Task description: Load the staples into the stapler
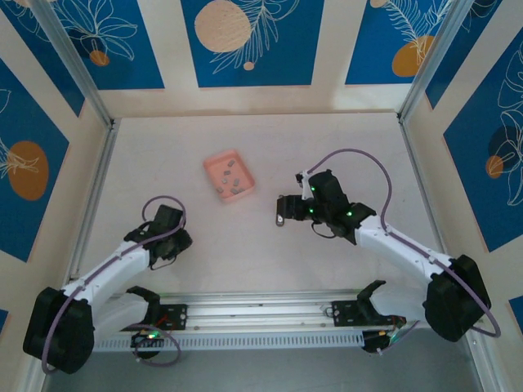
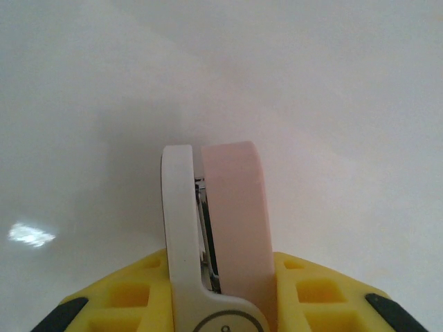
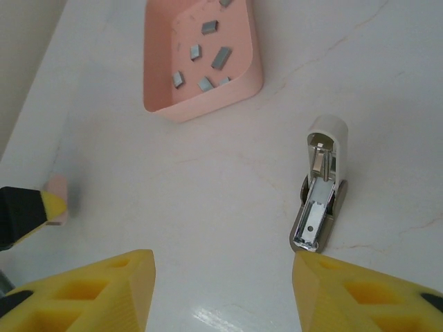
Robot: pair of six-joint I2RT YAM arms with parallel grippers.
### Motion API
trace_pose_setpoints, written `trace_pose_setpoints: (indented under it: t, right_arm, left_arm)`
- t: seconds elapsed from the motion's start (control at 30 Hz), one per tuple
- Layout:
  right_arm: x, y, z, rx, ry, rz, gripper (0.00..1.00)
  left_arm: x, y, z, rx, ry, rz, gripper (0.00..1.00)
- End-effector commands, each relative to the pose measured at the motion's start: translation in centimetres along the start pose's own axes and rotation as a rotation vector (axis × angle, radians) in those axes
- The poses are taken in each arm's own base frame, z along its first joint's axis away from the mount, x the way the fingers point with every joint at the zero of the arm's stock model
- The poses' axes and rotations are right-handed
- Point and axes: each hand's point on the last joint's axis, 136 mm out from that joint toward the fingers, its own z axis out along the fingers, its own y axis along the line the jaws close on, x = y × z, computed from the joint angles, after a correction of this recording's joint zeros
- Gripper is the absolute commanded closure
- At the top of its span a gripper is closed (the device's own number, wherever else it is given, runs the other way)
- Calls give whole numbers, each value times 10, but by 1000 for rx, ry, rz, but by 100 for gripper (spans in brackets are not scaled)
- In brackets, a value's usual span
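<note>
Spreading under everything, the pale table (image 1: 343,147) carries 2 arms at its near edge. The left gripper (image 2: 221,287) is closed on a pink-and-white piece (image 2: 232,207) with a strip of metal between its 2 halves. Whether that piece is a 2nd stapler or a part of one cannot be told. The right gripper (image 3: 221,261) is held open above the table, with nothing between its fingers. Ahead of it and to its left the salmon-pink tray (image 3: 208,105) is set, well apart from the fingers. Nearer, just beyond the finger at the right of the wrist view, the stapler (image 3: 320,197) lies opened with its metal channel bared. Its long axis runs away from the gripper, white end farthest. The staples (image 3: 221,57) are scattered loose in the tray, their long axes turned every way, so no 1 wrist angle is judged to suit all. The right gripper is judged the nearer and the free one. A pick would call for a reach forward and left, over the tray's near wall.
</note>
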Motion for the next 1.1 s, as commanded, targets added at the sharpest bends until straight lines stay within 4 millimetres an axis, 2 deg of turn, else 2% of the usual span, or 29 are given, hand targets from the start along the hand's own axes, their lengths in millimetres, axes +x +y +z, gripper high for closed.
trace_pose_setpoints:
  t: [0.0, 0.1, 0.17, 0.3, 0.47, 0.63, 0.77, 0.9, 1.07]
  right_arm:
    - [-6, 12, -11, -79, -55, -34, 44]
    - [-4, 19, -18, -123, -72, -51, 44]
    - [-4, 24, -23, -152, -87, -59, 44]
    - [-2, 33, -33, -205, -121, -81, 43]
    - [3, 46, -43, -297, -150, -106, 42]
    - [9, 55, -46, -346, -134, -104, 42]
    - [20, 72, -45, -430, -107, -130, 41]
    - [30, 88, -44, -495, -73, -152, 41]
    - [37, 103, -37, -528, -40, -161, 39]
  left_arm:
    - [-10, -47, -13, 174, -44, 103, 77]
    - [-7, -75, -15, 321, -65, 157, 79]
    - [-4, -99, -20, 468, -74, 196, 87]
    - [5, -136, -37, 683, -98, 306, 87]
    - [24, -166, -56, 837, -102, 504, 84]
    - [39, -183, -74, 914, -180, 697, 84]
    - [60, -193, -95, 1023, -267, 901, 83]
    - [73, -192, -101, 1076, -320, 1021, 82]
    - [77, -194, -101, 1078, -336, 1065, 82]
